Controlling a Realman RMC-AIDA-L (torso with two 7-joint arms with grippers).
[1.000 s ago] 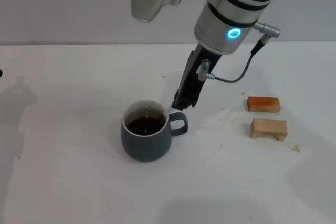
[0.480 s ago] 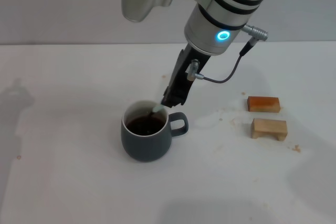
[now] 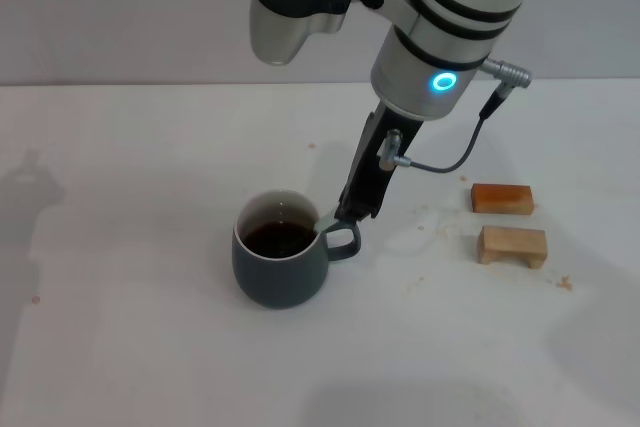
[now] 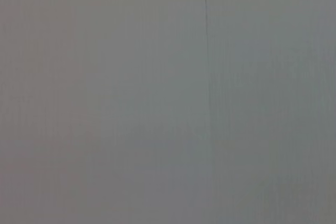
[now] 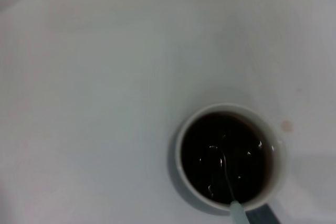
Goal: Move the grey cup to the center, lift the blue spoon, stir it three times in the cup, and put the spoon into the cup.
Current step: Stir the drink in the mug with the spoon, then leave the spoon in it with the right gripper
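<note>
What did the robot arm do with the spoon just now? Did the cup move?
The right gripper swung the blue spoon across the grey cup, first toward the robot's left, then back to the handle side. The cup and two wooden blocks stayed put.

Head high; right wrist overhead grey cup [image 5: 227, 156].

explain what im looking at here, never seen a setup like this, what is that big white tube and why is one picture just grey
The white tube is a robot's right arm, seen from a camera on its head. Its right pincer reaches down beside the grey cup, which stands on a white table and holds dark liquid. The pincer holds the blue spoon, its metal end dipped in the liquid; the arm's own wrist camera looks straight down into the cup and shows this. Two small wooden blocks lie to the side. The plain grey picture comes from the left arm's wrist camera, which faces a blank surface; that arm is out of view.
</note>
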